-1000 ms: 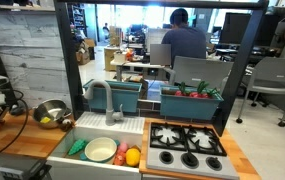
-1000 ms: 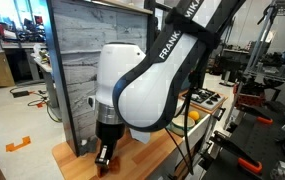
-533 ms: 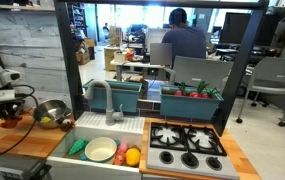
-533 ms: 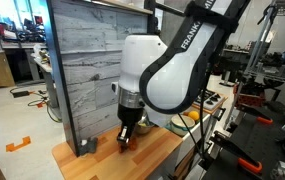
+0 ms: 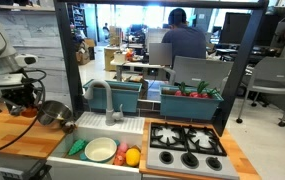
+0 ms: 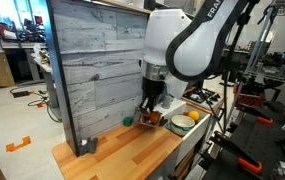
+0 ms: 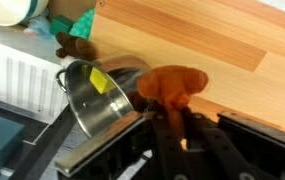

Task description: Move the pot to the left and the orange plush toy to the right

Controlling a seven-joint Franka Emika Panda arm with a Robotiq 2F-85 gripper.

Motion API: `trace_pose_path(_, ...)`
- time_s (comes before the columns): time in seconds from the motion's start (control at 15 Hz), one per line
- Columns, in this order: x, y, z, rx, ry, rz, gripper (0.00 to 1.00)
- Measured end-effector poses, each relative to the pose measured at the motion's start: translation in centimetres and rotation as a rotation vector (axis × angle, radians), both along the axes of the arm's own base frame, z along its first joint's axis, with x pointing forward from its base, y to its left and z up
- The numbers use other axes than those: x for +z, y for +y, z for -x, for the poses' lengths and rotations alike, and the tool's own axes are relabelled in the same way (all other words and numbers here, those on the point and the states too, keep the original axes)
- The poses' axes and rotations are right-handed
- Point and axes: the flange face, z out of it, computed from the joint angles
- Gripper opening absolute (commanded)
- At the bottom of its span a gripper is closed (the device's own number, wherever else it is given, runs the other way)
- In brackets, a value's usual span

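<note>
My gripper is shut on the orange plush toy and holds it above the wooden counter. The toy hangs right beside the shiny steel pot, at its rim; a yellow piece lies inside the pot. In an exterior view the gripper is just left of the pot, near the sink's edge. In an exterior view the gripper holds the toy low over the counter, and the pot is hidden behind it.
A toy sink holds a pale green bowl and red and yellow toy food. A faucet and a stove stand to the right. A grey plank wall backs the counter. A small brown toy lies near the pot.
The arm has carried the orange plush toy along the counter from its far end to the pot's side, and has raised it somewhat.
</note>
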Motion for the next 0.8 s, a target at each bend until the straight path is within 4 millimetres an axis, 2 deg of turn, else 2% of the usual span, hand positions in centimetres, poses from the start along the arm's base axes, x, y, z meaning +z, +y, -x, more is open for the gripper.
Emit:
trace_pose_path(0.27, 1.9, -1.5, -0.4, -0.150, -0.067, 0.040, 0.04)
trace_pose_path(0.47, 2.4, -2.1, -0.6, -0.212, -0.097, 0.065, 0.04)
trace_pose_path(0.8, 2.5, -1.9, -0.4, -0.250, -0.117, 0.087, 0.04)
